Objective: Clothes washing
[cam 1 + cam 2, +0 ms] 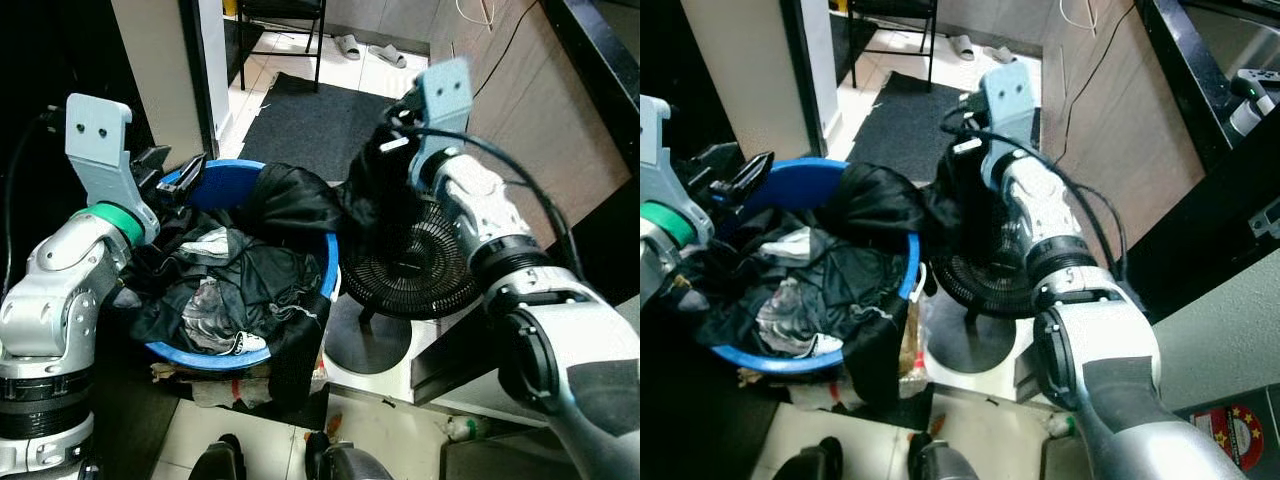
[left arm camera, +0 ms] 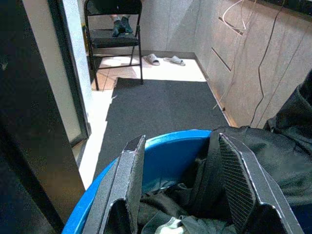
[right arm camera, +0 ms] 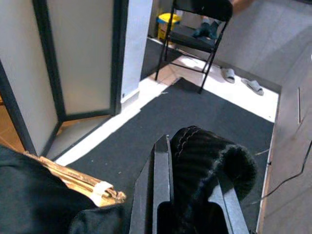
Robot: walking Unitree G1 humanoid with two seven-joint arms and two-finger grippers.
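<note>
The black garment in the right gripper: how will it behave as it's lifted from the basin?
Likely floppy: the black garment sags from the right gripper over the blue basin rim. It may drag neighbouring clothes, since its tail lies among them.

floor: pale tile, dark grey mat (image 1: 300, 120) in front of doorway | far end: black folding chair (image 2: 114, 36), pair of slippers (image 2: 163, 59) on tile beside it | right wall: tan panels (image 1: 520, 110), loose cables (image 2: 263, 58) hanging | left: white frosted partition panels (image 3: 73, 63), dark frames | black pedestal fan (image 1: 400, 265) standing by wall
</note>
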